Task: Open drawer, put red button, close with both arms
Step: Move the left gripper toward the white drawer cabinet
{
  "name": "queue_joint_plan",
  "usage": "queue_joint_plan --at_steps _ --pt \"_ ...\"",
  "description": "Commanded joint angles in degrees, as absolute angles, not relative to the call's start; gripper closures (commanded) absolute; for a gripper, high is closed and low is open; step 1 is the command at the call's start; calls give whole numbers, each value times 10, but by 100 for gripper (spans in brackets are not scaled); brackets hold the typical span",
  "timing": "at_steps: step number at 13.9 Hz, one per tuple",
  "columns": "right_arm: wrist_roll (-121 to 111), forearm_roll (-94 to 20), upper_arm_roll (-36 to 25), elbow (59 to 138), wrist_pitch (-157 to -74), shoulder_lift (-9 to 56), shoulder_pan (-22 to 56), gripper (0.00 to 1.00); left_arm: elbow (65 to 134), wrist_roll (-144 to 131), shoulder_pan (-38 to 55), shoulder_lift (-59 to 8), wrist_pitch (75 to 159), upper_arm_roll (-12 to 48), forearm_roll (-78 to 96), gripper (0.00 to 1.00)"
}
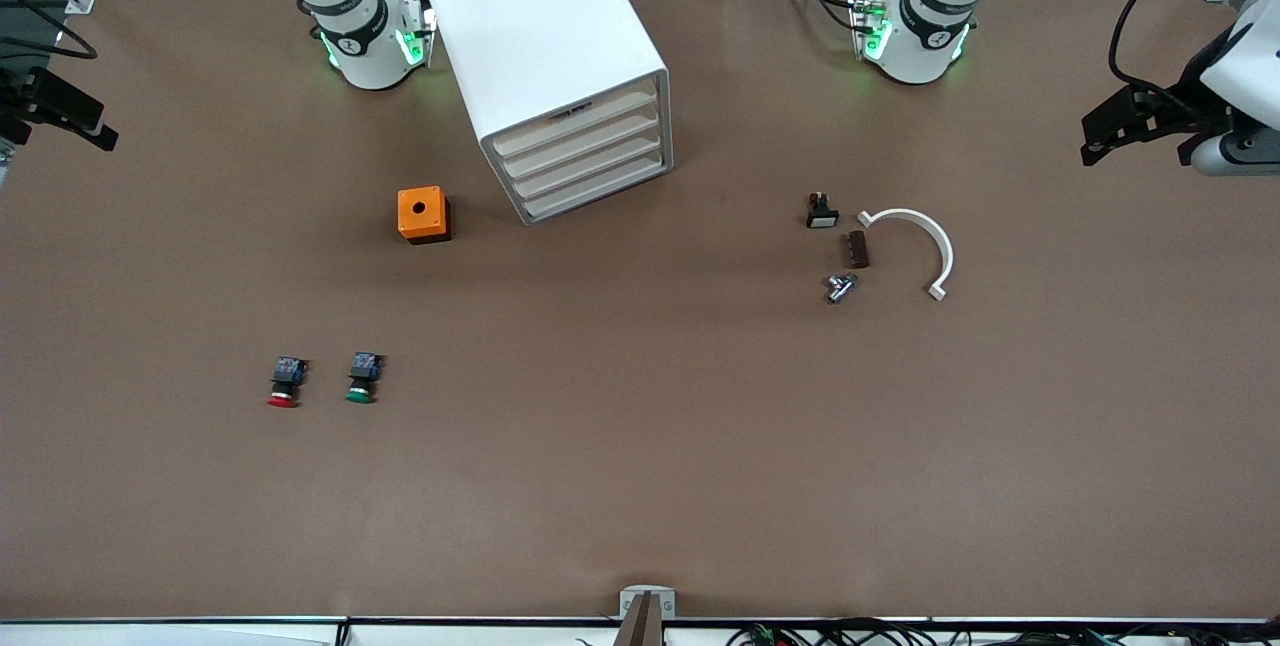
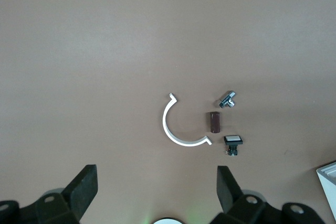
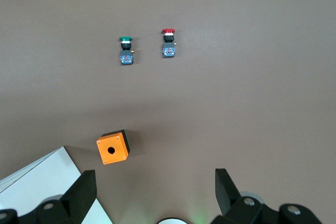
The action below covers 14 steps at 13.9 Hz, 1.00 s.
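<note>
The red button point(image 1: 285, 384) lies on its side on the brown table, near the front camera toward the right arm's end; it also shows in the right wrist view point(image 3: 168, 43). The white cabinet point(image 1: 545, 56) stands between the arm bases, and its stacked drawers point(image 1: 585, 151) are all pushed in. My right gripper point(image 3: 155, 174) hangs open and empty high over the table, beside the cabinet point(image 3: 37, 182) and the orange box. My left gripper point(image 2: 157, 174) is also open and empty, high over bare table near a white arc. In the front view both show at the edges, right gripper point(image 1: 85, 121) and left gripper point(image 1: 1105, 131).
A green-capped button point(image 1: 362, 378) lies beside the red one. An orange box with a hole point(image 1: 422, 214) sits next to the cabinet. Toward the left arm's end lie a white arc point(image 1: 915, 246), a brown block point(image 1: 858, 249), a small black switch point(image 1: 821, 211) and a metal piece point(image 1: 840, 287).
</note>
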<state>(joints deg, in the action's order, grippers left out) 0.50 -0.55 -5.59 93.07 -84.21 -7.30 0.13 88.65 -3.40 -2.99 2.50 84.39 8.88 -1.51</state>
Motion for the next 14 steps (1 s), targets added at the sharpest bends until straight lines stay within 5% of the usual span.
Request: queue_joint_plan --at_steps 1,6,14 --pt "4 1 -48 946 -850 -87 -3 0 880 -27 -30 22 840 93 -29 0" --pt "5 1 -48 946 -850 -87 -2 0 878 -38 -21 -1 845 98 -23 0" --pt "5 1 -48 946 -852 -87 -2 0 915 -152 12 -75 961 124 -6 0"
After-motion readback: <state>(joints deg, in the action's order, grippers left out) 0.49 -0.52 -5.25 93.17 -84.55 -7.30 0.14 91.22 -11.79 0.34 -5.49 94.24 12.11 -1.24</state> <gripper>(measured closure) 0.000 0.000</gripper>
